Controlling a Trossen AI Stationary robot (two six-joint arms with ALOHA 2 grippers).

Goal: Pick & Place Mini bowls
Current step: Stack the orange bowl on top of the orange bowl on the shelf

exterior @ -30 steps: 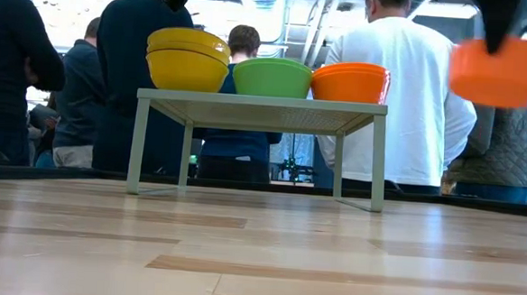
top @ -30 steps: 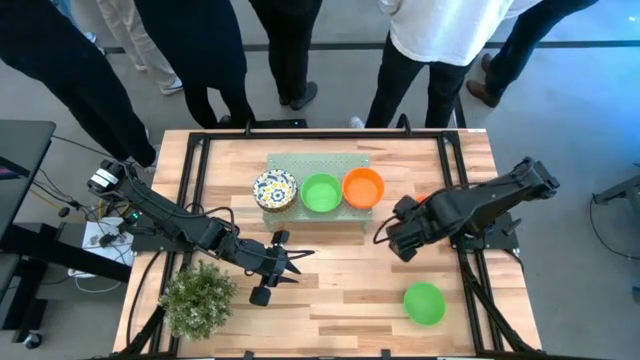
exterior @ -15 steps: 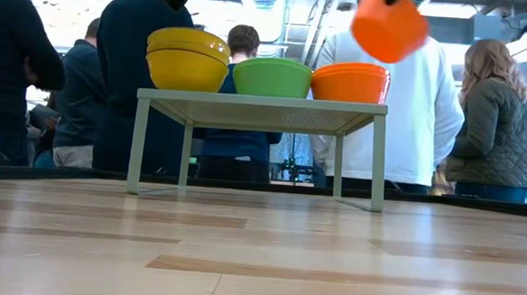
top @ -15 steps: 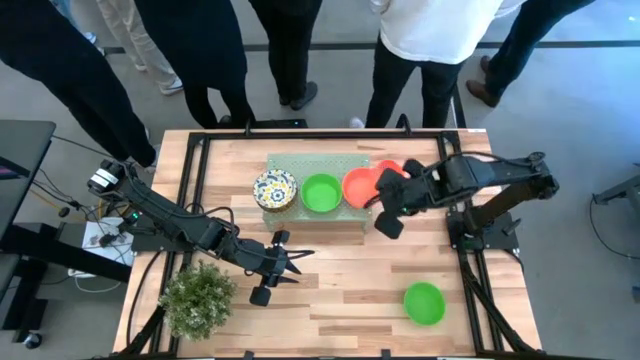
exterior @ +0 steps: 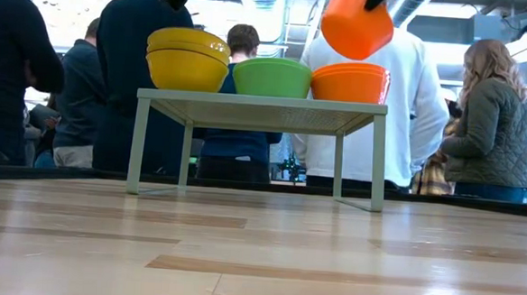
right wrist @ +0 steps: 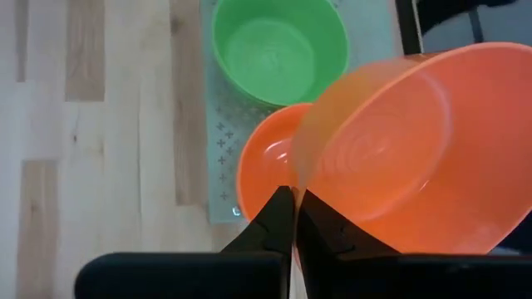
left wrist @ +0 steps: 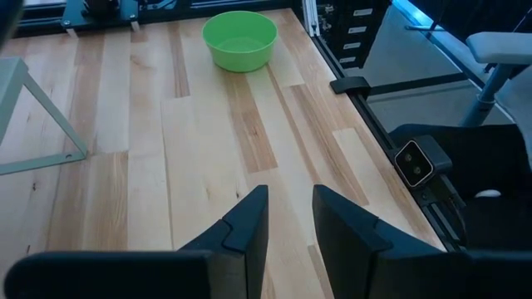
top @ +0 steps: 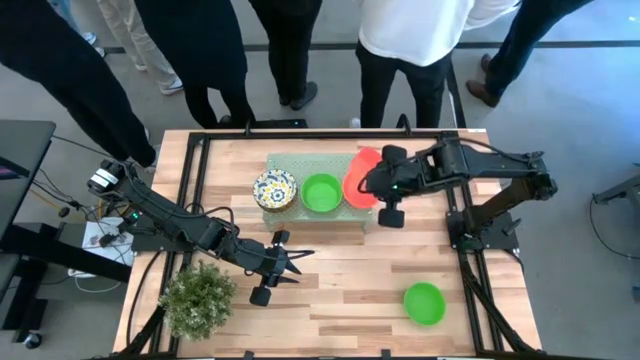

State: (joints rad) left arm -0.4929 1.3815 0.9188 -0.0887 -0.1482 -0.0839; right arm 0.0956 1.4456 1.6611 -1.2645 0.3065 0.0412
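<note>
Orange bowl [right wrist: 407, 158], tilted, hangs pinched by its rim in the right gripper [right wrist: 290, 218] above the orange stack [exterior: 350, 82] on the pale rack [exterior: 261, 104]. The left gripper [left wrist: 289, 218] (fingers slightly parted, holding nothing) waits near the plant [top: 198, 297].

Looking straight down from high up; peeking level from table height; riding close on both wrists. Shared: green bowl.

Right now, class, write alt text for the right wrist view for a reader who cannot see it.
The right gripper pinches the rim of a tilted orange bowl, held above another orange bowl on the pale green rack. A green bowl sits beside it.
</note>
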